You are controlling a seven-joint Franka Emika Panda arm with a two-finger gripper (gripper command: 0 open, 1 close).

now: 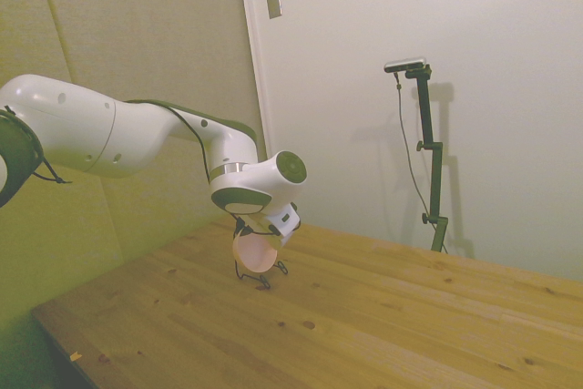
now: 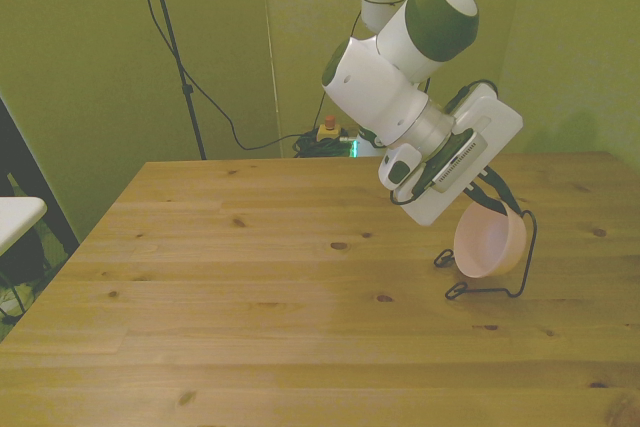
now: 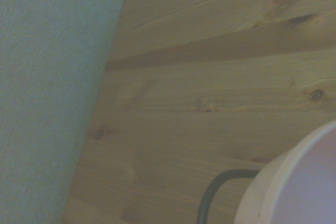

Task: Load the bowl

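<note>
Bowl (image 2: pixel 490 242) is showing as small, round, pale pink, smooth and plain, no marks on it. It is sitting tipped up on edge, nearly upright, in a thin black wire rack (image 2: pixel 520 277) whose loop is curving around the bowl's rim. Rack's small curled feet are resting on the wooden table (image 2: pixel 250 277), toward the front view's right. In the side view the bowl (image 1: pixel 254 252) is standing in the rack (image 1: pixel 262 278) directly under the arm's wrist, open side facing the camera. Nothing is visible inside the bowl; rack is holding the bowl only.

Gripper (image 2: pixel 495 205) is reaching down at an angle to the bowl's upper rim; dark fingers are meeting the rim area, and most of their length is showing below the white hand body. Cannot tell whether the pincer is clamped on the rim or let go. Side view is no better, the gripper (image 1: pixel 264 236) being hidden behind the wrist.

Wrist view, blurred: the bowl's pale curved wall (image 3: pixel 299 182) is filling one corner, w/ a bent section of dark rack wire (image 3: pixel 215 192) beside it over wood grain (image 3: pixel 210 77).
</note>
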